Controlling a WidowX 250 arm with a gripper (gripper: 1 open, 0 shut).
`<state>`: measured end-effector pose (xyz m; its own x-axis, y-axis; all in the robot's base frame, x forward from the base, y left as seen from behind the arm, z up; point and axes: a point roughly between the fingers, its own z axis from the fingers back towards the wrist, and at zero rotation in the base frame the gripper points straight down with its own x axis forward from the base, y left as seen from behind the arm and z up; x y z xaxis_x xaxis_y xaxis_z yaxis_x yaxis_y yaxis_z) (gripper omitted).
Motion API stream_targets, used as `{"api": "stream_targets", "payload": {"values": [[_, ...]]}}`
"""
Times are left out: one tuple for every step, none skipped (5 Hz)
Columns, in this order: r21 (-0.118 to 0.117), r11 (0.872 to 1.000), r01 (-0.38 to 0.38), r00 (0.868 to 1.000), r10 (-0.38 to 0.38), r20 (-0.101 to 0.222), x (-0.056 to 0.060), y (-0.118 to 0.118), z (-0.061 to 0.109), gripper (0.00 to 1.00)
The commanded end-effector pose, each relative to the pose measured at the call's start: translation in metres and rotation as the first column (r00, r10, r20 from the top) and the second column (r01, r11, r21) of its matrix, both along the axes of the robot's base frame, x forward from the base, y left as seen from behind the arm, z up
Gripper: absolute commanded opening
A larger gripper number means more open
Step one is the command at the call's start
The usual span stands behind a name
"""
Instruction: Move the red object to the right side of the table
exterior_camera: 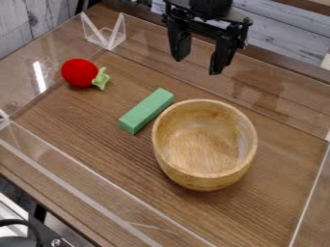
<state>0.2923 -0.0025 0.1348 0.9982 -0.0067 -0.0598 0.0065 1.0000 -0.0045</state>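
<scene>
Gripper (204, 53): wide open, empty, hanging above table (77, 125).
Red object (81, 72): well left, lower; probably light, rolls — pinch round middle, skip leafy tip.

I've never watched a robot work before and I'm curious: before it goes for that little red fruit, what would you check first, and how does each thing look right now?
1. Gripper open and empty: ok, fingers apart, nothing between them.
2. Red object in plain view and uncovered: ok, on the left of the table.
3. Gripper above the red object: not ok, it hangs near the back centre, well to the right of it.
4. Space around the red object: ok, the green block lies apart from it.
5. Free spot on the right side: cannot tell for sure; the wooden bowl fills much of it.
</scene>
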Motion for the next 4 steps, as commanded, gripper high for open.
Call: {"api": "stream_targets", "payload": {"values": [[-0.002,1.0,-0.012,0.999,0.012,-0.033,-0.003,0.002,-0.008,1.0],[-0.001,0.999,-0.055,0.998,0.055,-0.035,-0.01,0.027,-0.01,1.0],[0.004,0.993,-0.115,0.993,0.115,-0.018,-0.021,0.077,-0.002,1.0],[0.01,0.985,-0.171,0.985,0.171,0.0,-0.031,0.127,0.004,1.0]]}}
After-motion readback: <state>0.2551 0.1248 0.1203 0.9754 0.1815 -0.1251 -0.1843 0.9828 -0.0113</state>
